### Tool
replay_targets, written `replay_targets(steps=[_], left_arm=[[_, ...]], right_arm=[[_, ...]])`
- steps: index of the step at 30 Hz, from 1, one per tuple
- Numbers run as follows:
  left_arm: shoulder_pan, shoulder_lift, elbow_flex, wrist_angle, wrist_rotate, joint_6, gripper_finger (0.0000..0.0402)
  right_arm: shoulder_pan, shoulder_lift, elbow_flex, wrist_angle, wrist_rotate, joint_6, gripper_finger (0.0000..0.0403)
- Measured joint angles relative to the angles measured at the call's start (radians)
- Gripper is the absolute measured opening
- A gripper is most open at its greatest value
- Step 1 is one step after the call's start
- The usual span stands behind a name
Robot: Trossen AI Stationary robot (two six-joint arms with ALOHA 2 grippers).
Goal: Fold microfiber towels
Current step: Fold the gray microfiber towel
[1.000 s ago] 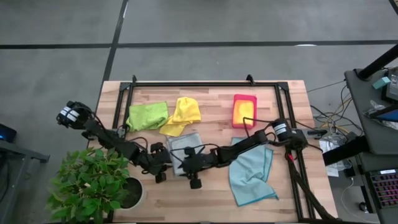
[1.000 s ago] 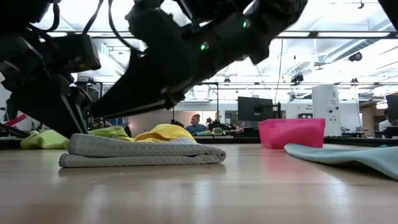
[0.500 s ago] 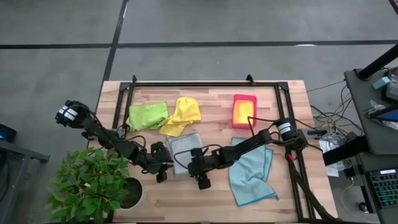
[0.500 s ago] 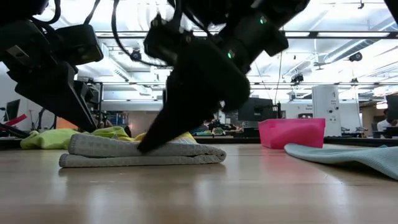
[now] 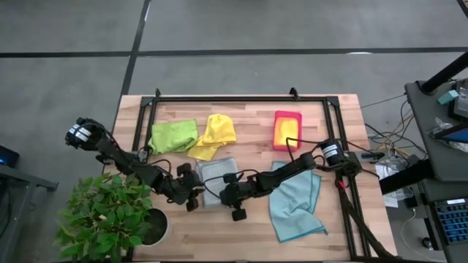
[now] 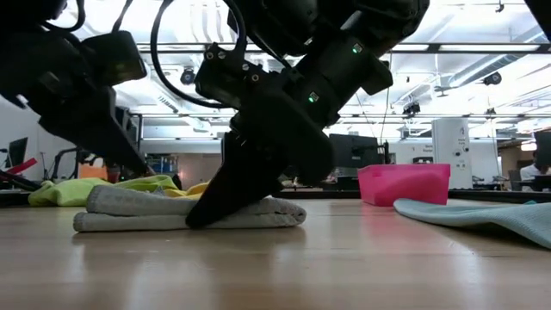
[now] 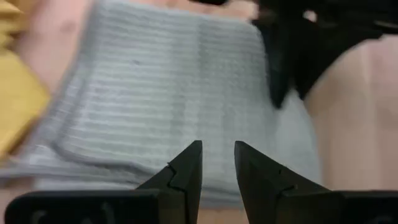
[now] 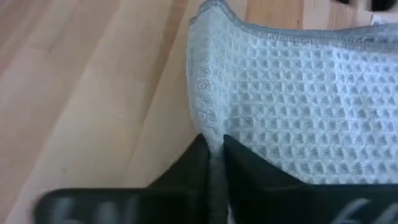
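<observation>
A folded grey towel lies flat on the wooden table, near the front middle. My right gripper comes in from the table's right, slanting down, and is shut on the towel's near edge. My left gripper stands at the towel's left side with a narrow gap between its fingers and nothing in that gap. A lime green towel and a yellow towel lie crumpled behind the grey one. A light blue towel lies spread out on the right. My left gripper points down over the grey towel's left part; whether its fingertips touch the cloth I cannot tell. My right gripper pinches the grey towel's near edge between its two fingers. The fingers slant down from the table's right and lie along that edge. The towel stays on the table; how many layers are held I cannot tell.
A pink-red tray stands at the back right. A black frame runs along the far edge and both sides of the table. A potted plant stands off the near left corner. Bare wood lies in front of the grey towel.
My right gripper has come down from above the grey towel onto its near edge and has tipped steeper. The towel has slid a little toward the table's left edge, and its ends have bunched rounder. My left gripper has turned slightly in place.
</observation>
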Motion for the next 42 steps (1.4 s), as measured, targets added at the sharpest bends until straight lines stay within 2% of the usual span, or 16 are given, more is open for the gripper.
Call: replay_targets(steps=[5,9,15,21,31,37,42], left_arm=[[0.0,0.0,0.0,0.002,-0.079,-0.006,0.0079],[0.0,0.0,0.0,0.013,-0.12,-0.007,0.0079],[0.0,0.001,-0.001,0.023,-0.147,-0.009,0.0079],[0.0,0.012,-0.007,0.096,-0.162,-0.007,0.0079],[0.0,0.135,-0.005,0.175,-0.161,-0.008,0.0079],[0.0,0.216,-0.005,0.185,-0.16,-0.009,0.0079],[0.0,0.264,-0.003,0.263,-0.16,-0.009,0.0079]], right_arm=[[-0.001,-0.004,0.0,-0.006,-0.038,-0.019,0.0015],[-0.004,-0.03,-0.003,-0.041,-0.16,-0.013,0.0014],[0.0,-0.087,0.006,-0.181,-0.368,0.017,0.0013],[0.007,-0.096,0.006,-0.255,-0.504,0.054,0.0013],[0.026,-0.108,0.017,-0.315,-0.523,0.055,0.0013],[0.026,-0.163,0.026,-0.339,-0.524,0.055,0.0013],[0.019,-0.203,0.026,-0.352,-0.521,0.062,0.0013]])
